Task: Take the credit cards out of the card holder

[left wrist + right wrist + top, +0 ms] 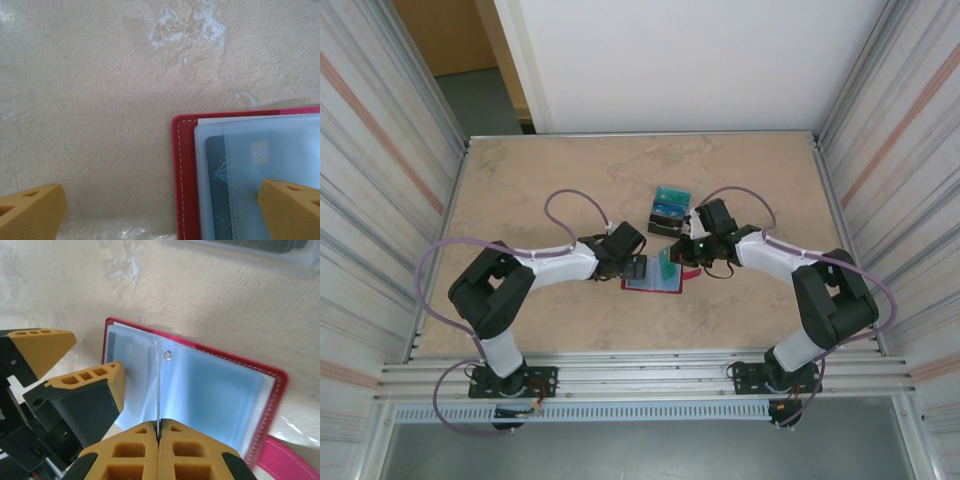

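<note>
The red card holder (pixel 653 286) (pixel 185 175) (pixel 272 390) lies open on the table, its pale blue pockets facing up. My right gripper (pixel 159 423) (pixel 674 258) is shut on the near edge of a thin teal sheet (pixel 665 265) (pixel 159 385) standing upright along the spine. It looks like a credit card in its clear pocket leaf. My left gripper (pixel 160 200) (pixel 638 267) is open over the holder's left edge, one finger (pixel 292 210) above a pocket holding a dark credit card (pixel 217 190). That finger (pixel 100 382) also appears beside the upright sheet.
Two cards, one teal (pixel 671 194) and one blue-and-dark (pixel 665 216), lie in a clear plastic tray just beyond the holder. A pink tab (pixel 295 460) sticks out at the holder's right side. Metal side walls (pixel 390 200) flank the beige table (pixel 540 180), which has free room at far left.
</note>
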Available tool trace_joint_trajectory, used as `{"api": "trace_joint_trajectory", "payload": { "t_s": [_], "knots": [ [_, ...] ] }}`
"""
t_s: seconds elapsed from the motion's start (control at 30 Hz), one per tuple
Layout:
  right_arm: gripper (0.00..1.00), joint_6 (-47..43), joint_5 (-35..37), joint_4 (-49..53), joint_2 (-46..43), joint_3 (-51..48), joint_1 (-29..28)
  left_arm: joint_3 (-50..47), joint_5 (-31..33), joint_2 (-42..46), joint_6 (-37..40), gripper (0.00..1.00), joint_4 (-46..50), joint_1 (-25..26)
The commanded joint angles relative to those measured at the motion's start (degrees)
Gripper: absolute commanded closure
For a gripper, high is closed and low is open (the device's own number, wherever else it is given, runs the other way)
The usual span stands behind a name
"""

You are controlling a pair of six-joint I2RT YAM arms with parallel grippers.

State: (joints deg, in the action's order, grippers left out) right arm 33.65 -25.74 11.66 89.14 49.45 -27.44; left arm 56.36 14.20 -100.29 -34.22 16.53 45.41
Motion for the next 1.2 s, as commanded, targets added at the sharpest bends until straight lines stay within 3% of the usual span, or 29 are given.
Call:
{"api": "trace_joint_trajectory", "payload": {
  "t_s": [0.0, 0.2, 0.4, 0.73, 1.17],
  "knots": [
    [1.00, -6.09, 3.36, 6.83, -2.80, 4.49, 0.55, -1.41, 2.33, 0.77, 2.28, 0.01, 4.87, -0.50],
    [1.00, -15.98, 10.07, 15.41, -1.58, 14.75, 0.54, -0.72, 0.32, 3.90, 2.52, 0.01, 4.91, 0.17],
    [1.00, -28.38, 13.12, 17.34, 2.49, 23.03, 0.86, -1.07, -1.10, 8.86, 1.52, 0.01, 4.91, 1.16],
    [1.00, -48.91, 21.11, 18.13, 12.30, 35.91, 2.30, -5.02, 3.45, 16.96, -1.10, 0.01, 5.59, 1.10],
    [1.00, -65.84, 20.62, 16.27, 19.16, 41.55, 4.34, -8.19, 6.20, 22.13, -2.61, 0.01, 5.87, -0.87]
  ]
}}
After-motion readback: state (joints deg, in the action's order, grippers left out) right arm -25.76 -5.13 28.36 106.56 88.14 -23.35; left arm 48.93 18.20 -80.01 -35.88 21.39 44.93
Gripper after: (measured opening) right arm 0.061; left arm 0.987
